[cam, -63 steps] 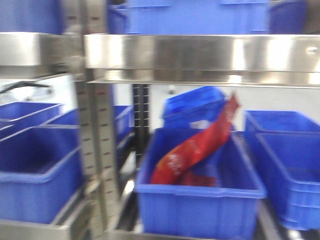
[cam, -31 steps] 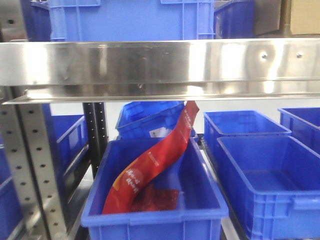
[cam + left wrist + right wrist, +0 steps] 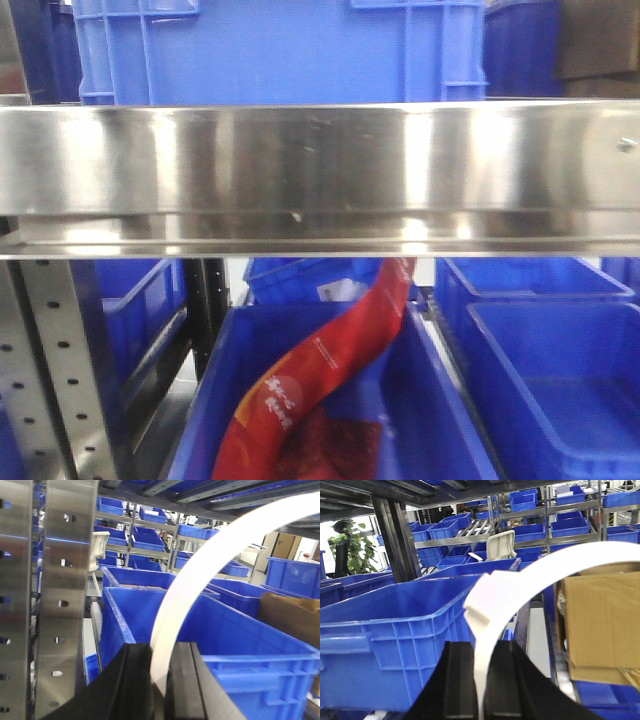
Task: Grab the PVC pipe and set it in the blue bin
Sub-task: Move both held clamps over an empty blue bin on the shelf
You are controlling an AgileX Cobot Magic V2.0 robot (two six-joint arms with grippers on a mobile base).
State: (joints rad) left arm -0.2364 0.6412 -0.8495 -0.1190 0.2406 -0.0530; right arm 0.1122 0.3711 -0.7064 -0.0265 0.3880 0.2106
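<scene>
Red bag (image 3: 330, 370), white writing (too blurred to read), in blue bin (image 3: 420, 420), left pincer (image 3: 161, 652) and right pincer (image 3: 480, 650) each clamped on curved white PVC pipe (image 3: 200, 567)

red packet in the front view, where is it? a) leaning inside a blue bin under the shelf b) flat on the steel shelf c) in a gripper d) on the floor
a: the red packet stands slanted inside the blue bin, below the steel shelf.

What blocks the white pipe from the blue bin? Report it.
Nothing visible. The left gripper holds the white pipe just in front of an open blue bin, with no object between them.
</scene>
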